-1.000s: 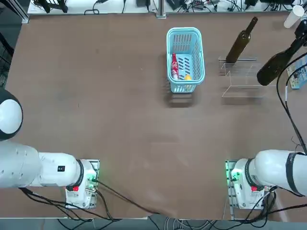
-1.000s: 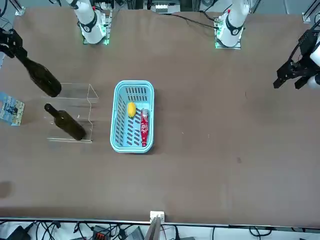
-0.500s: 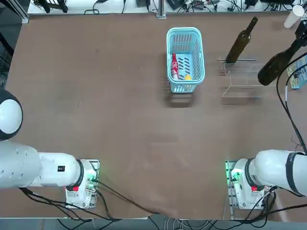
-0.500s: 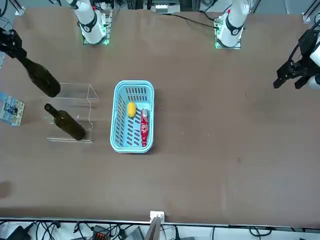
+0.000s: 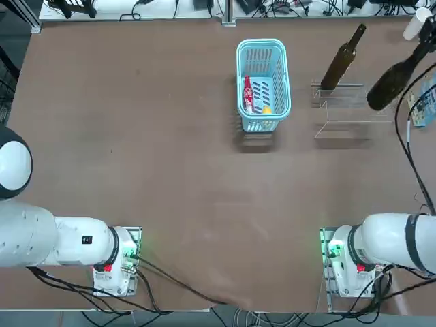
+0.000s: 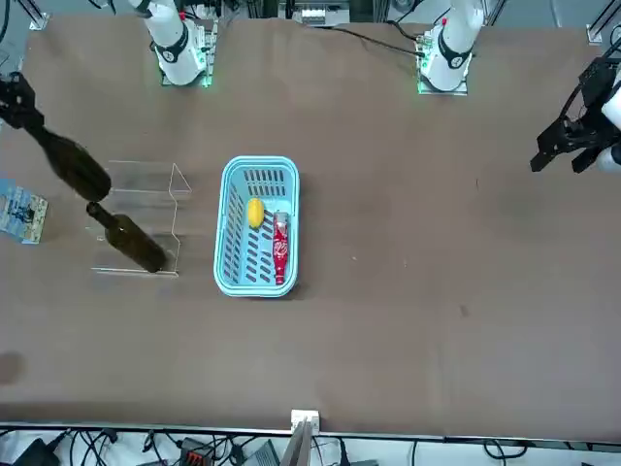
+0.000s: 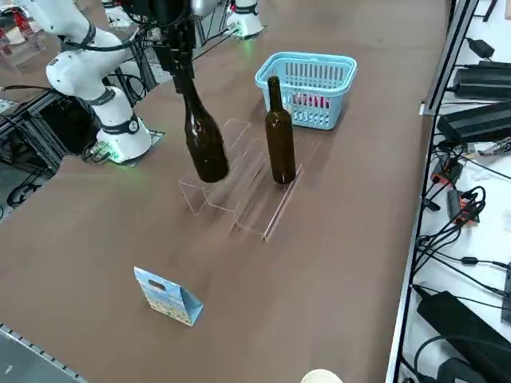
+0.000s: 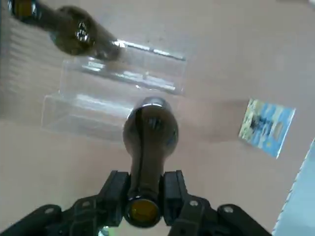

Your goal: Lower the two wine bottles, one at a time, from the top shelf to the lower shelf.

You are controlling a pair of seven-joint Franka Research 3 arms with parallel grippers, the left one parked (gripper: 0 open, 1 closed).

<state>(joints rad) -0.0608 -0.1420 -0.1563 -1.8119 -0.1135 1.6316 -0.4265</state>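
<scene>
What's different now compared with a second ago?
The right end effector, shut on the neck of a dark glass wine bottle, carried it slightly toward the table's far side. The other dark bottle, clear acrylic stand and light-blue basket stayed put.

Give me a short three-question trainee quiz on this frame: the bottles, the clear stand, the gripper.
1. True or false: the right gripper is shut on the neck of a dark glass wine bottle hanging clear above the clear acrylic stepped stand.
2. Where is the second dark wine bottle? A) in the light-blue plastic basket B) upright on the stand C) lying on the table
3. Fill in: a red bottle and a ____ round item lie in the basket.

Key: 1 true; 2 B; 3 yellow.
</scene>
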